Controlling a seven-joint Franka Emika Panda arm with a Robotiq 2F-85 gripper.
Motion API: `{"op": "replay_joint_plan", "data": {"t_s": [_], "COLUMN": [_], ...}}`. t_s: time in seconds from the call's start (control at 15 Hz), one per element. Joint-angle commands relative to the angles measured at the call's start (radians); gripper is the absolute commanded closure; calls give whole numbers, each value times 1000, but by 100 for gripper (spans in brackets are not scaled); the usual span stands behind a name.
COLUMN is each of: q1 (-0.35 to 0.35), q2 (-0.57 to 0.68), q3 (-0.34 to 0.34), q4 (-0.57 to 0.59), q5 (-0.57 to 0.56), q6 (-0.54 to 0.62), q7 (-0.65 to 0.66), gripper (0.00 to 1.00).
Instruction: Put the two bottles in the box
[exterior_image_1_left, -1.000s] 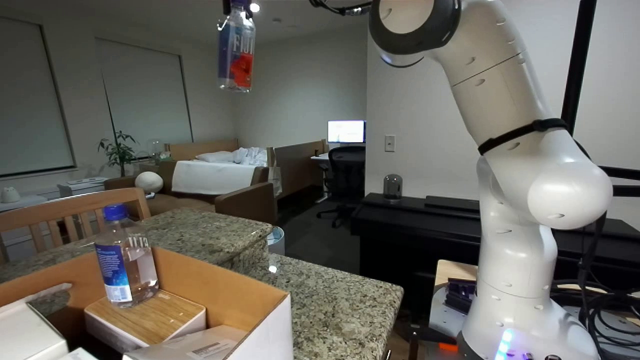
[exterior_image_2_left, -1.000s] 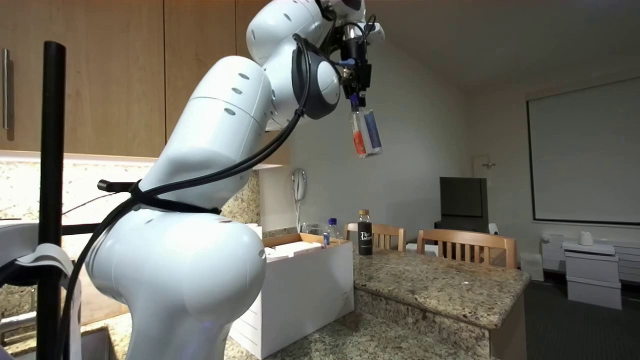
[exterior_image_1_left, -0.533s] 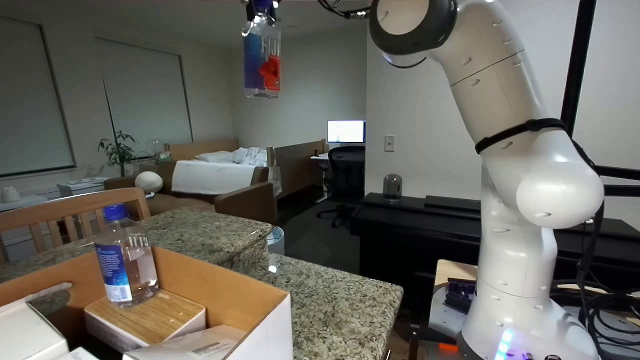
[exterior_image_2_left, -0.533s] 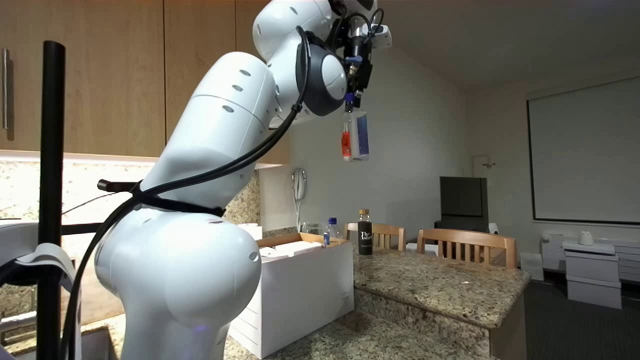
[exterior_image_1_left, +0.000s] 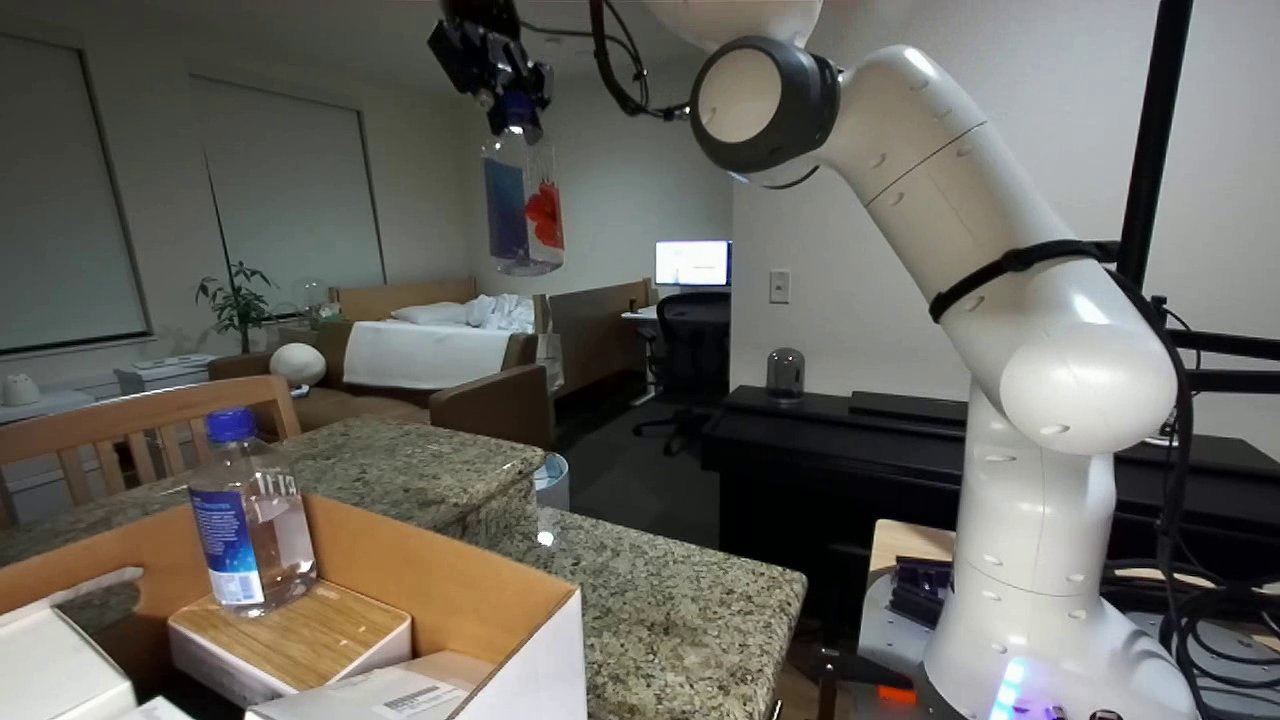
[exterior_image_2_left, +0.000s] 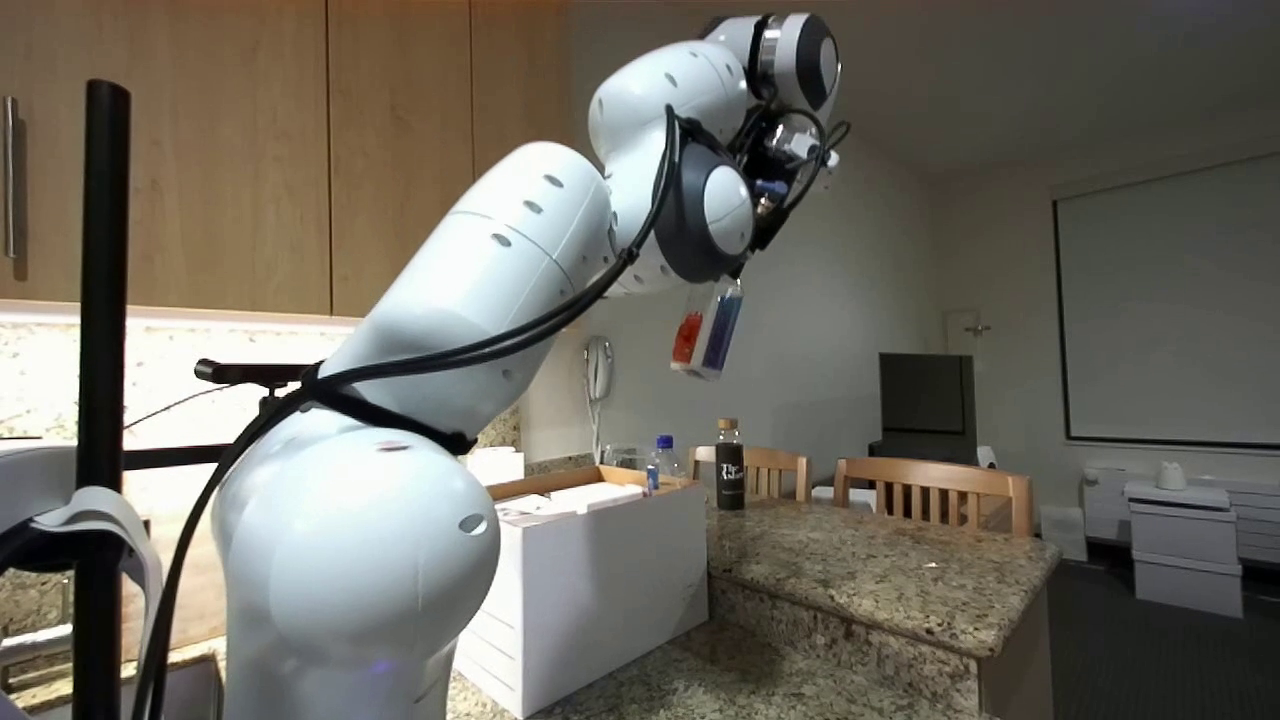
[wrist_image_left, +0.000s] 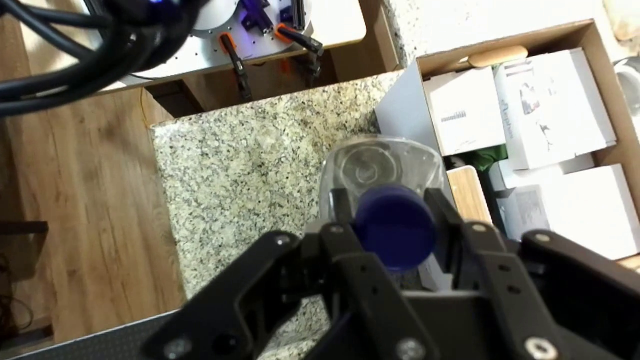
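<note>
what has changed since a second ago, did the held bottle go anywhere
The red-and-blue bottle has come down in both exterior views, and the gripper with it. Nothing was taken hold of or let go: the bottle stays gripped at its top. The other bottle stayed standing in the box, on a wooden-topped item, and the box has not moved.

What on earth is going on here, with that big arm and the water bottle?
A white robot arm is holding up a red-and-blue water bottle, its black gripper closed around the blue cap. The bottle hangs in the air, higher than the open cardboard box. A second bottle already stands inside, on a wood-topped package. Both are meant to go in the box, so only the held one is left.
</note>
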Motion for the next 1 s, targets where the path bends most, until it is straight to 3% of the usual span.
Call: {"op": "replay_joint_plan", "data": {"t_s": [0.0,0.53,0.93], "q1": [-4,166,296], "q2": [101,342,301], "q3": [33,66,46], "q4": [1,33,12], "q5": [26,-55,-213], "q6": [-37,-75,-58], "q7": [-104,-328,-517], "gripper": [83,83,83]}}
